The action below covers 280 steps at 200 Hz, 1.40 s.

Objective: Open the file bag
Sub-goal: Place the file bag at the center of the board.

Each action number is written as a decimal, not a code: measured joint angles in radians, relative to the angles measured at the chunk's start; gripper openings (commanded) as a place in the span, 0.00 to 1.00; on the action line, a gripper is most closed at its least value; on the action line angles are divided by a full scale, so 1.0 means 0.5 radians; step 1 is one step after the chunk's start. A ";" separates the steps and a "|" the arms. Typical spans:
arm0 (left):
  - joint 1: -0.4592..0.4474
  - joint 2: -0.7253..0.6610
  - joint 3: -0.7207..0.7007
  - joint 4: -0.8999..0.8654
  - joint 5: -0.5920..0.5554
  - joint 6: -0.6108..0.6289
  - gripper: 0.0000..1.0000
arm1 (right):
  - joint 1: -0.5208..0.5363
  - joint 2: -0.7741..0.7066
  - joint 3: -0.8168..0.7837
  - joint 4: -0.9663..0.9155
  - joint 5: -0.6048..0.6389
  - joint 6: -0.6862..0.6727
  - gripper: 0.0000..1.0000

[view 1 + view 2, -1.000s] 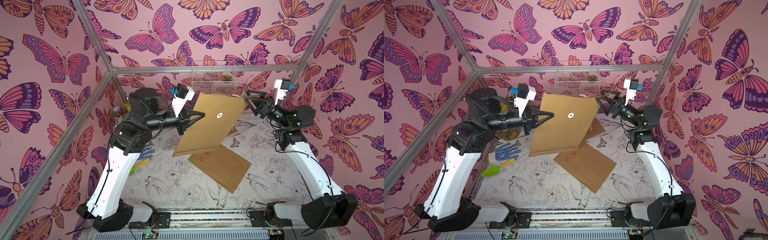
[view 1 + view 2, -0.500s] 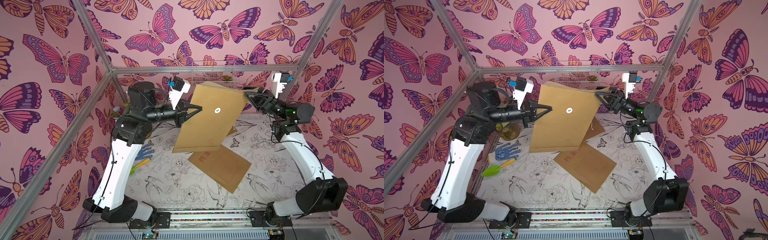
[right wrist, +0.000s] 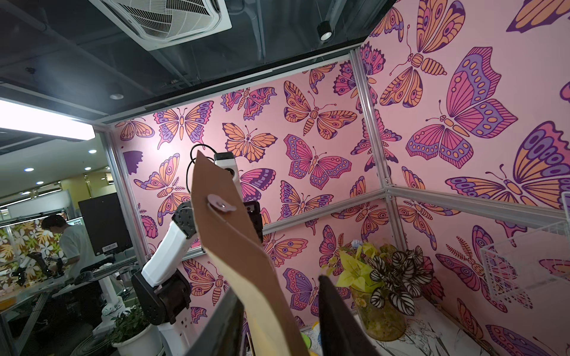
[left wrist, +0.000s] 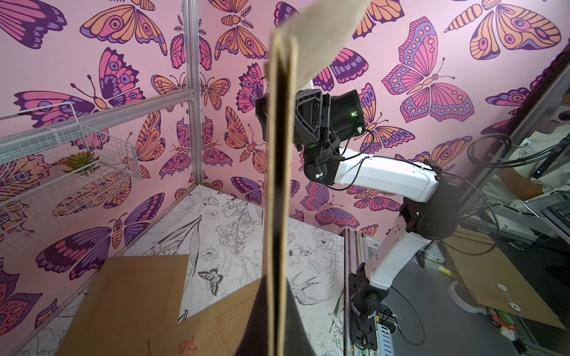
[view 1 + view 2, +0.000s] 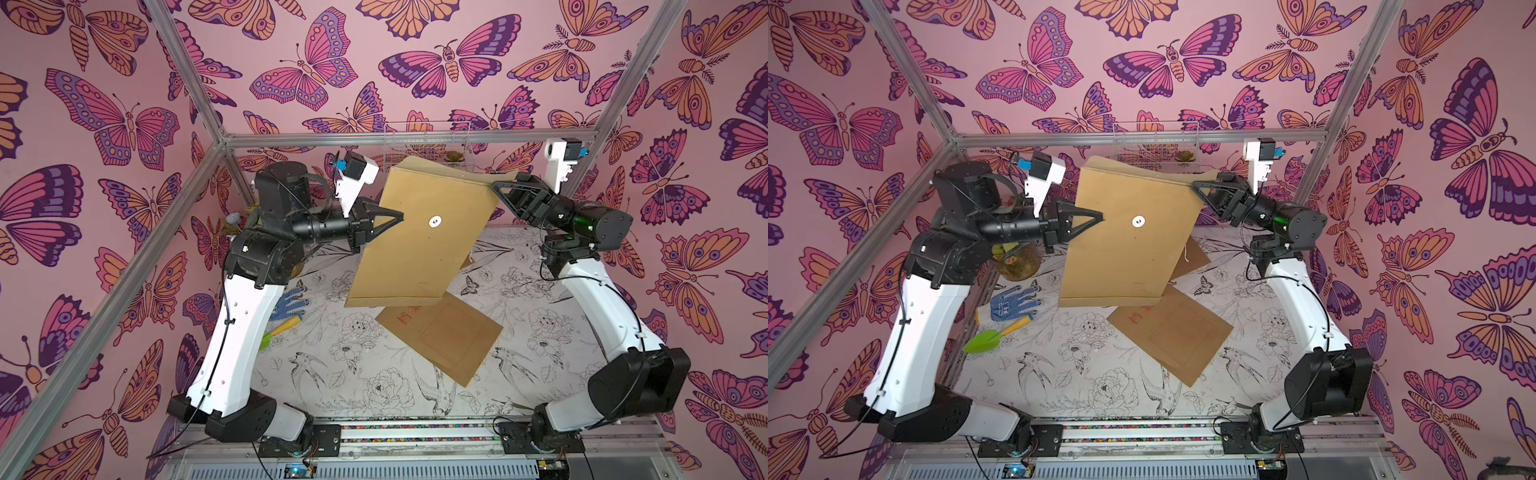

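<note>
My left gripper (image 5: 395, 216) is clenched on the long side edge of the file bag (image 5: 415, 249). It pinches both kraft walls and holds the bag up in the air, face toward the top cameras, above the surface (image 5: 340, 365). My right gripper (image 5: 495, 188) sits at the bag's upper corner, astride the flap (image 5: 505, 176). It is not clamped: the right wrist view shows the flap lying against one finger, with daylight between it and the other finger (image 3: 336, 311).

I judge the bag light and thin, stiff enough to hang flat from one pinch yet quick to crease, as the bent flap shows. Its paper looks smooth, so a grip right at an edge could slip. I would take the flap well in from its corner and keep the left hold on the body.

Both top views give the whole face, the white washer (image 5: 1138, 221) and a string (image 5: 1185, 254) dangling at the far side. Only the left wrist view shows the bag edge-on, with the flap peeled away from the body at the mouth. Only the right wrist view shows the flap's own washer (image 3: 220, 206). A second envelope (image 5: 440, 336) lies flat on the surface below
</note>
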 measured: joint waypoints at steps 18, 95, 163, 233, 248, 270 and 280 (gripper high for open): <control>0.000 0.005 0.000 0.005 0.008 -0.008 0.00 | 0.027 -0.001 0.009 -0.059 -0.018 -0.055 0.30; 0.019 0.005 -0.009 0.024 0.007 -0.015 0.00 | 0.041 -0.053 0.008 -0.304 -0.041 -0.268 0.18; 0.043 -0.007 -0.046 0.057 0.001 -0.021 0.00 | 0.045 -0.158 0.003 -0.454 -0.053 -0.422 0.00; 0.077 -0.175 -0.373 0.044 -0.484 -0.029 0.99 | 0.082 -0.430 -0.051 -1.376 0.148 -1.028 0.00; 0.079 -0.254 -0.531 0.031 -0.676 -0.037 0.99 | 0.151 -0.541 -0.088 -1.626 0.262 -1.202 0.00; 0.082 -0.342 -0.774 -0.008 -0.999 -0.085 0.99 | 0.304 -0.634 -0.102 -1.942 0.430 -1.401 0.00; 0.088 -0.369 -0.880 -0.027 -1.128 -0.124 0.99 | 0.383 -0.652 -0.103 -2.073 0.508 -1.482 0.00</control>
